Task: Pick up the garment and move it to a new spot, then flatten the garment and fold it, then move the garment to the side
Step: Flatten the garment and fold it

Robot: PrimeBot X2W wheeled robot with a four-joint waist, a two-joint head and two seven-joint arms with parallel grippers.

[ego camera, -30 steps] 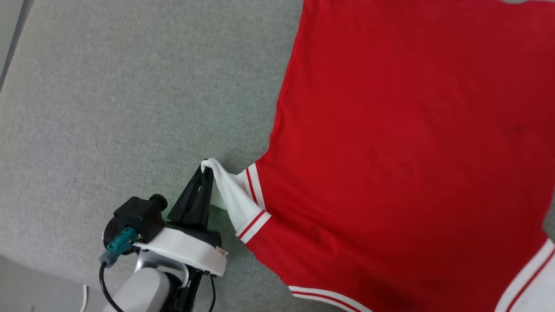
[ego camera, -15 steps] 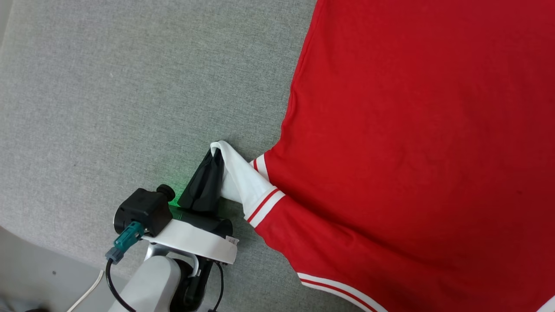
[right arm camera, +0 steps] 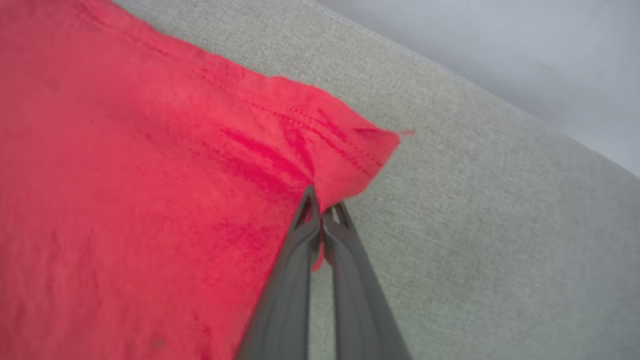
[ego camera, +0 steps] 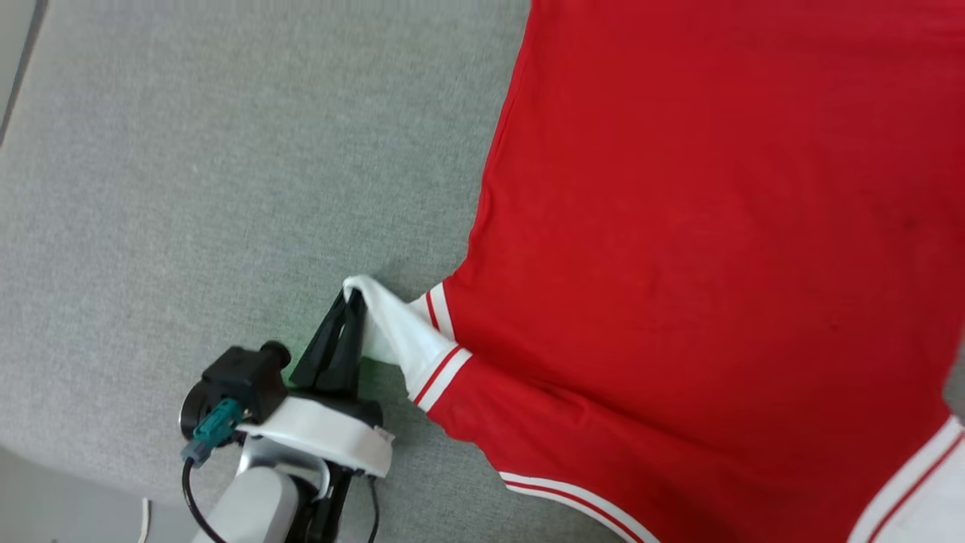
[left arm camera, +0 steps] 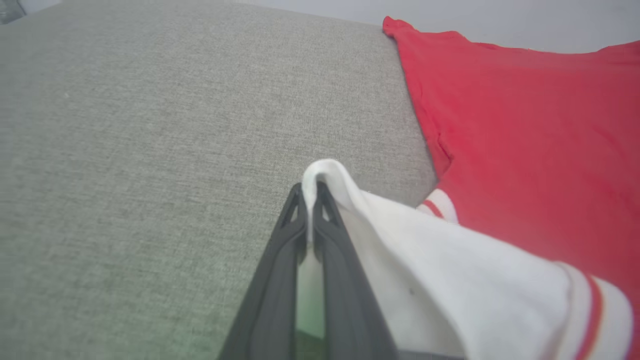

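The garment (ego camera: 716, 226) is a red shirt with white sleeves and red-and-white striped trim, lying plain side up across the right of the head view; its lettering and number are hidden. My left gripper (ego camera: 353, 298) is shut on the tip of the white sleeve (left arm camera: 425, 260), which is pulled up into a peak toward the left. The same pinch shows in the left wrist view at the left gripper (left arm camera: 311, 192). In the right wrist view my right gripper (right arm camera: 324, 200) is shut on a red hem corner of the garment (right arm camera: 150, 175).
The garment lies on a grey fabric surface (ego camera: 226, 166) with open room to the left. That surface's edge (ego camera: 22, 75) runs along the far left, and a pale floor strip (ego camera: 60, 505) shows at the lower left.
The whole head picture has shifted back and forth, so the camera moved. My left gripper keeps its hold on the sleeve tip, and the sleeve stays stretched.
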